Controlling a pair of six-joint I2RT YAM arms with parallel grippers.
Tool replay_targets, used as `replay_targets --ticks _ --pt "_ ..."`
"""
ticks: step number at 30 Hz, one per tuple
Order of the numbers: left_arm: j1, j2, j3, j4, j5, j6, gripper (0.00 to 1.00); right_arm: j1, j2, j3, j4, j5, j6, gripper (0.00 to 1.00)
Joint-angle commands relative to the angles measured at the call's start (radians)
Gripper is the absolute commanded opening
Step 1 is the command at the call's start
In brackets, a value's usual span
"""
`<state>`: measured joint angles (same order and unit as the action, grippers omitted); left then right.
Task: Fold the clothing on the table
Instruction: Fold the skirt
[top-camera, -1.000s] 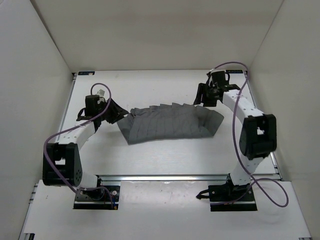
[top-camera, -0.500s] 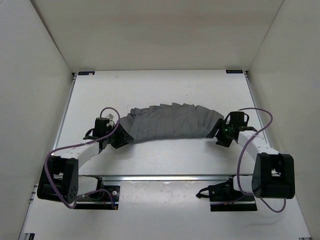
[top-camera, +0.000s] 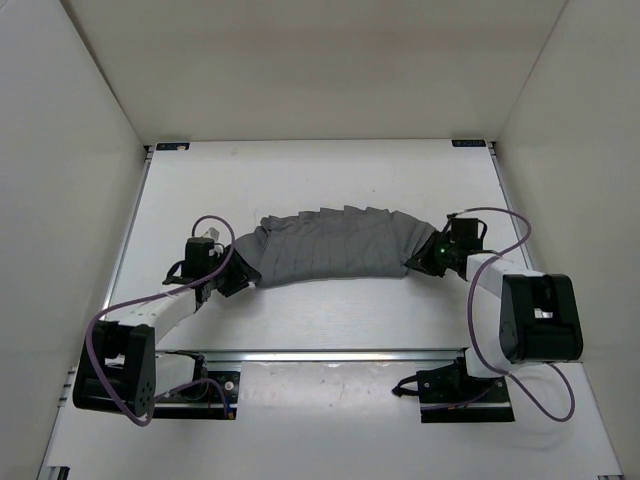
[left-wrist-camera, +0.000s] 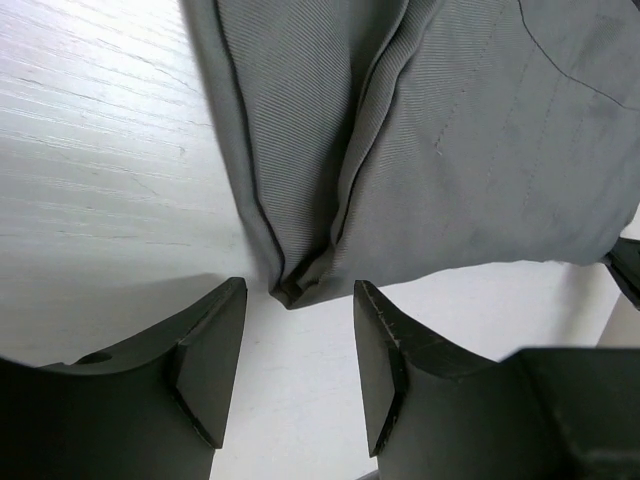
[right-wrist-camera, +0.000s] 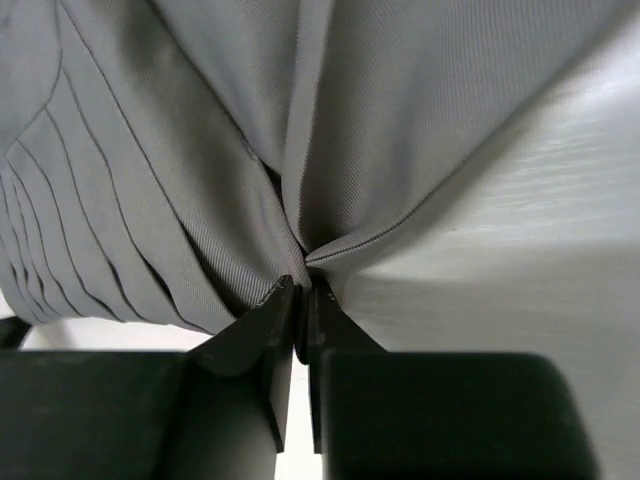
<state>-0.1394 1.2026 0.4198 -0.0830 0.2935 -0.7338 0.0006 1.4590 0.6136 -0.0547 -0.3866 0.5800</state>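
Nearest the camera above, the two arm bases sit bolted on the metal rail (top-camera: 330, 353) at the near edge of the table (top-camera: 330, 180); a purple cable (top-camera: 112, 302) loops along each arm; both arms reach forward and lie low over the white surface, one at each end of the clothing (top-camera: 335, 248).

The left gripper (top-camera: 238, 278) is at the garment's left near corner; in the left wrist view, the left gripper (left-wrist-camera: 298, 330) has its jaws apart, about half spread; the folded corner of the clothing (left-wrist-camera: 450, 150) pokes just into the gap between the two dark fingers (left-wrist-camera: 210, 360) and neither pad presses on it; bare table (left-wrist-camera: 90, 150) shows to the left of the cloth; nothing is held.

The right gripper (top-camera: 422, 262) is at the garment's right near corner; seen from the right wrist, the right gripper (right-wrist-camera: 300, 300) has its fingertips pressed together on a pinch of the clothing (right-wrist-camera: 200, 130); creases run out from the pinch; the pleats fan away on the left, and the table (right-wrist-camera: 520, 260) is bare on the right.

The dark-gray pleated garment lies on the table across its middle, spread left to right in a shallow arch with both ends bending toward the arms; beyond it the table runs bare to the white back wall (top-camera: 320, 70).
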Motion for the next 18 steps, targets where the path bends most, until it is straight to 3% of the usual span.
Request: replay_targets --ticks 1,12,13,14,15,18 --pt "0.003 -0.012 -0.004 -0.006 -0.043 0.019 0.57 0.015 -0.025 0.015 0.049 -0.02 0.003 0.0" --pt "-0.042 0.141 -0.038 0.159 -0.047 -0.062 0.54 0.032 -0.054 0.046 0.026 -0.021 -0.049 0.0" --pt "-0.045 0.15 -0.044 0.202 -0.048 -0.076 0.44 0.029 -0.058 0.052 0.015 -0.034 -0.054 0.0" --pt "-0.043 0.161 -0.058 0.236 -0.041 -0.081 0.16 0.03 -0.057 0.078 0.001 -0.038 -0.061 0.01" --pt "-0.046 0.17 -0.049 0.233 -0.053 -0.078 0.03 0.044 -0.058 0.112 -0.029 -0.041 -0.087 0.0" --pt "-0.074 0.186 -0.042 0.222 -0.086 -0.069 0.0 0.071 -0.068 0.258 -0.149 -0.02 -0.158 0.0"
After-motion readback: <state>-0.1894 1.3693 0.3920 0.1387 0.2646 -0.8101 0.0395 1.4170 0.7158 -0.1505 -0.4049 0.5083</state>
